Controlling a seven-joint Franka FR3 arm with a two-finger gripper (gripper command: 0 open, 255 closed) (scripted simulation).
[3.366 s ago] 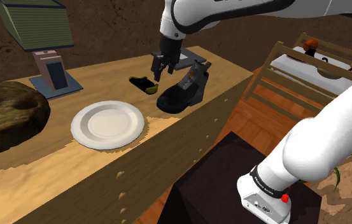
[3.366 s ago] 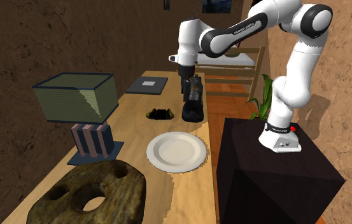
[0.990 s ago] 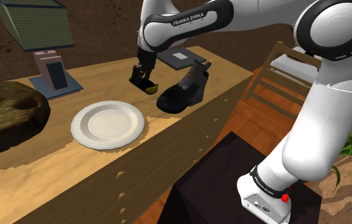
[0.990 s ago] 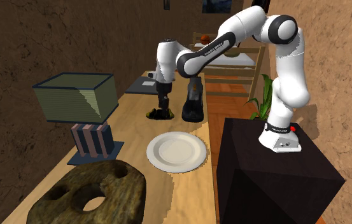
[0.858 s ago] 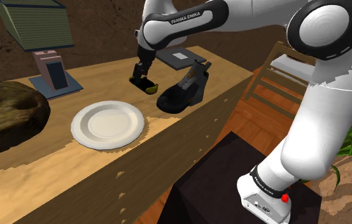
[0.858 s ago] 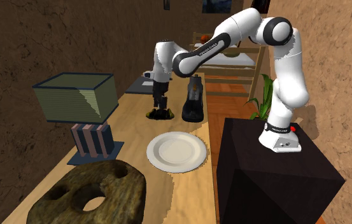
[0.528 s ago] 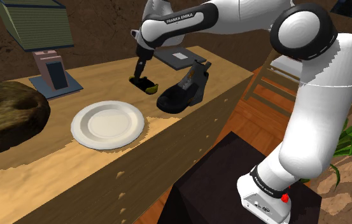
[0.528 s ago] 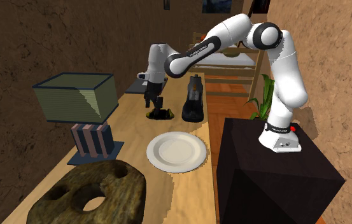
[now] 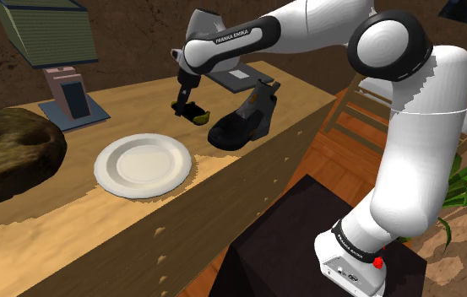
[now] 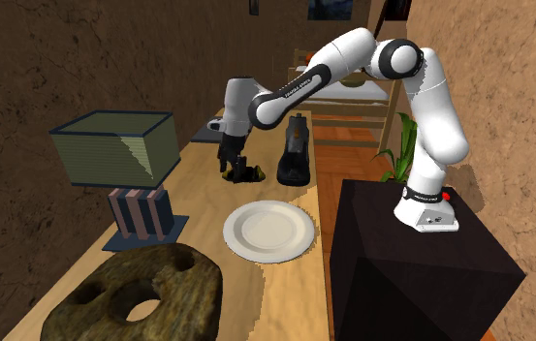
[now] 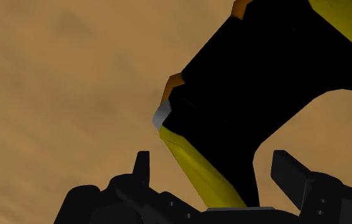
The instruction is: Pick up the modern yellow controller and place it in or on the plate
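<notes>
On the counter (image 9: 122,108), just beside the black boot (image 9: 241,126): yellow-and-black controller (image 9: 194,113), lying flat, directly beneath the tool (image 9: 185,102). Tool: fingers spread, straddling one handle of the controller without touching it; the handle's long axis runs forward between them. Plate (image 9: 143,165): white, near, toward the shoulder view's lower left. Arm: stretched far out, wrist bent down, tool pointing steeply at the counter.

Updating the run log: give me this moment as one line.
phase: pre-grasp | tool: open, astride one grip of black-and-yellow controller | controller: on wooden table, apart from round white plate
</notes>
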